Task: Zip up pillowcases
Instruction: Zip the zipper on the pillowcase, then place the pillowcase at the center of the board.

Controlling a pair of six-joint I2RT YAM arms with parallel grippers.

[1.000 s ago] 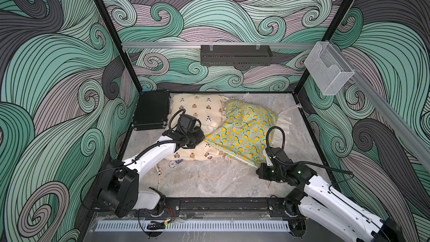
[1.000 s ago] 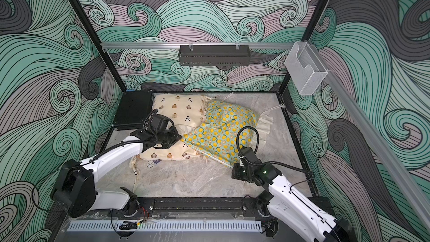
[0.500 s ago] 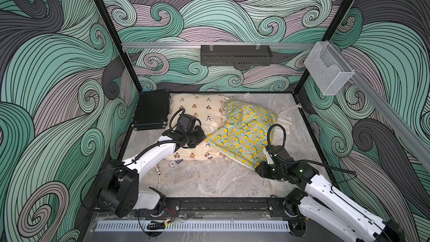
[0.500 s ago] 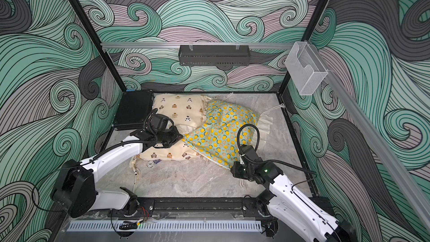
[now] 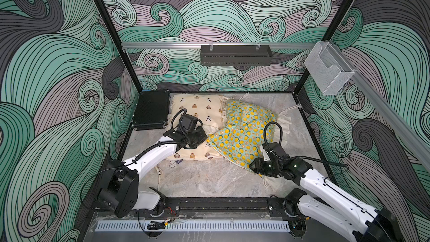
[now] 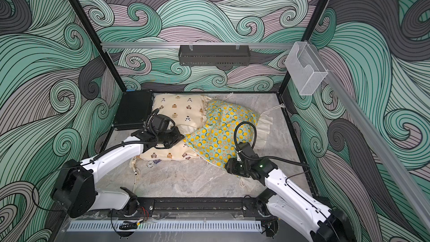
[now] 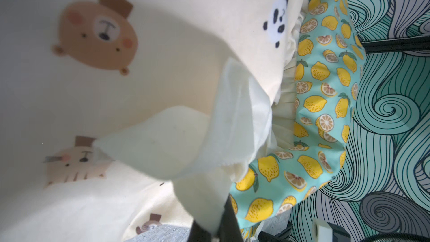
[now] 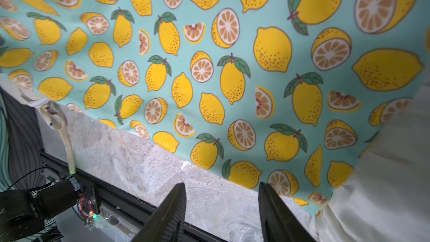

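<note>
On marble table [image 5: 209, 180], back half:
- Cream pillow [image 5: 197, 107]: bear and panda print, lying flat, just beside black case [image 5: 151, 110] in back-left corner.
- Lemon pillow [image 5: 244, 133]: teal, overlapping cream pillow's right edge, near corner reaching toward front right.
- Left gripper [image 7: 215, 225]: closed, pinching lemon pillow's pale ruffle, near where pillows meet.
- Right gripper [image 8: 221, 183]: jaws parted, nothing between, at lemon pillow's near edge, over bare table.
- Tie [image 5: 159, 171]: loose on table by left arm.

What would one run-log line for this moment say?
left gripper: shut on lemon pillow | right gripper: open beside lemon pillow
</note>
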